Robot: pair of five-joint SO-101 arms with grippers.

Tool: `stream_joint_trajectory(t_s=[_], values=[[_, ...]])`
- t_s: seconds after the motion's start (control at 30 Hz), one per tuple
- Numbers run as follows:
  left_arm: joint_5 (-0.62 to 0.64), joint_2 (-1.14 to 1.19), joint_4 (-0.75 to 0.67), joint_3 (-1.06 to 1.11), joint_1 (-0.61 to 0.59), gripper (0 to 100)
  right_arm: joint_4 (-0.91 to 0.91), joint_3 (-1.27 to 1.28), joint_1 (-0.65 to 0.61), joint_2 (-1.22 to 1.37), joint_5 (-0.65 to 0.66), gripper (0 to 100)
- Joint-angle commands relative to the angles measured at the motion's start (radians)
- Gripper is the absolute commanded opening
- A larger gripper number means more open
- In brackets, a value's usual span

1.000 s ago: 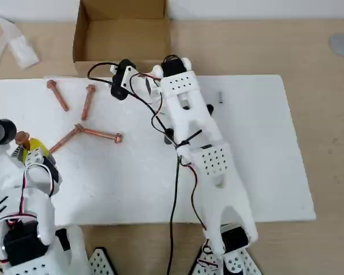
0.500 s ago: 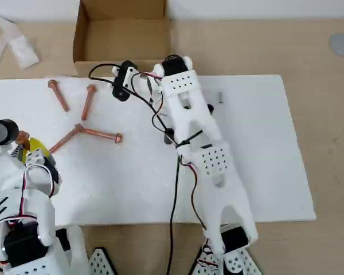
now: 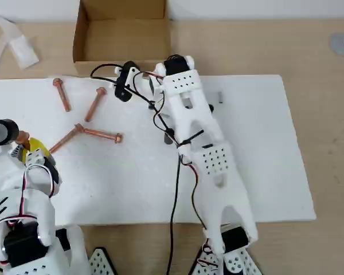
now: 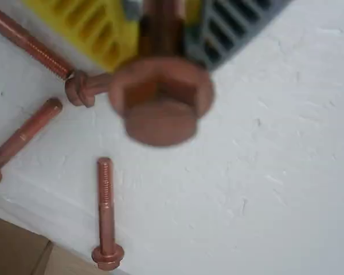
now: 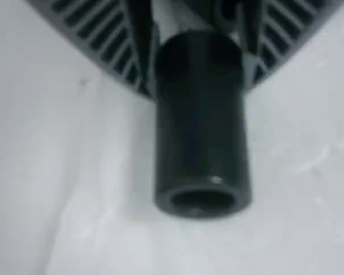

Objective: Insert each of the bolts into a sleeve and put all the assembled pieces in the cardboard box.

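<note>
two loose bolts (image 3: 94,105) near the cardboard box (image 3: 79,40) have shifted. left gripper (image 4: 160,20) pinches a bolt (image 4: 160,100) above the white sheet (image 3: 258,143); right gripper (image 5: 198,34) pinches the sleeve (image 5: 202,132). i'd line shank with bore squarely before pushing.

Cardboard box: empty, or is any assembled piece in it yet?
Empty. The high view shows the cardboard box open at the top, its visible floor bare; four loose bolts lie outside it on the foam board.
</note>
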Motion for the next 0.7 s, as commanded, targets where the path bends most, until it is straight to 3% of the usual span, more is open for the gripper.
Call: stream_joint_trajectory(t_s=[0.0, 0.47, 0.67], values=[[-0.006, -0.010, -0.015, -0.017, 0.006, 1, 0.028, -0.015, -0.018, 0.005, 0.000, 1.0], [-0.008, -0.010, 0.011, -0.017, 0.006, 1, 0.150, -0.452, -0.013, 0.004, -0.147, 1.0], [-0.008, -0.010, 0.025, -0.017, 0.006, 1, 0.153, -0.472, -0.005, -0.036, -0.161, 1.0]])
